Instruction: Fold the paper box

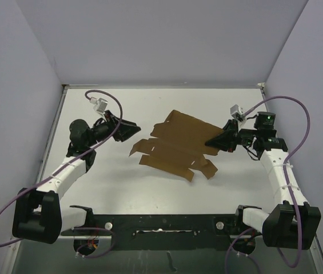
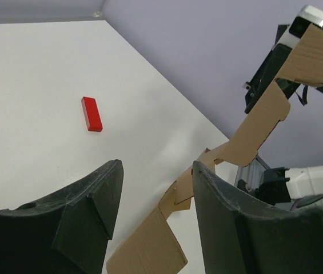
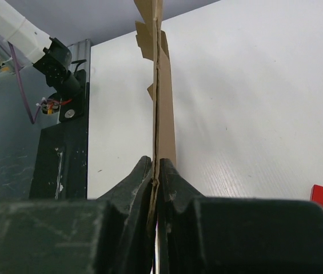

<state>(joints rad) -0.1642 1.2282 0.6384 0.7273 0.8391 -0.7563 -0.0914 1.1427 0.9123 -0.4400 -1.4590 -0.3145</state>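
Pinching the paper box (image 1: 175, 145) by its right edge with the right tool (image 3: 156, 171), tilted above the counter (image 1: 121, 188). Holding the left tool (image 2: 156, 168) spread beside the box's left edge.

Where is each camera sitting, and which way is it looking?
Top camera: above and behind the arms, looking down at the table; both arms and the paper box show.
Left wrist: looks out between the open left gripper fingers toward the box and the right arm.
Right wrist: looks along the box's edge; the right gripper is shut on it.
Both wrist views share the red block.
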